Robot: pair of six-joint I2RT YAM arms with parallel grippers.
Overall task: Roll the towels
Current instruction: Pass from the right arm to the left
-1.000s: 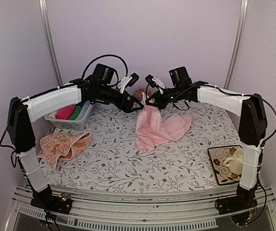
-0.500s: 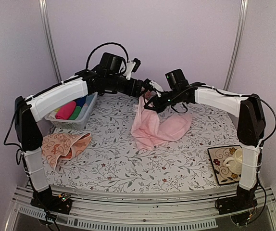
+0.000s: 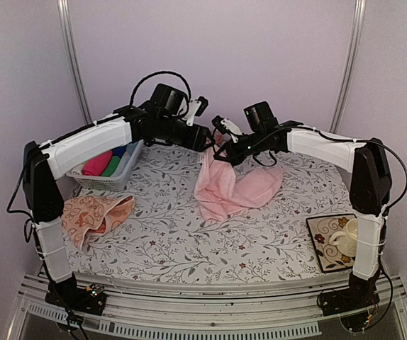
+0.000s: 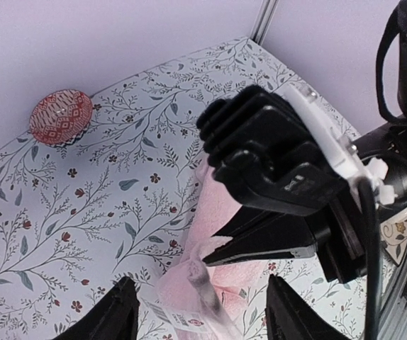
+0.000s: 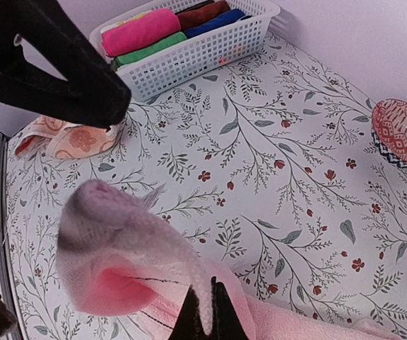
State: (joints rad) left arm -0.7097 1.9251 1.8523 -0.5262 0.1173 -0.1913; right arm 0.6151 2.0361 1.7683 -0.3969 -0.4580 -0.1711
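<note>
The light pink towel hangs by one raised corner from my right gripper above the back middle of the table, and the rest of it lies bunched on the tablecloth. In the right wrist view that gripper is shut on the towel's edge. My left gripper is close beside it, open. In the left wrist view its fingers stand on either side of the hanging pink corner with gaps on both sides. The peach patterned towel lies crumpled at the left.
A white basket of rolled magenta, green and blue cloths stands at the back left. A red patterned bowl sits near the back wall. At the front right, a plate holds a mug. The back wall is close behind both grippers.
My left arm has stayed close to the right gripper, and its jaws have narrowed around the raised pink corner. The right gripper barely moved, still holding the towel.
</note>
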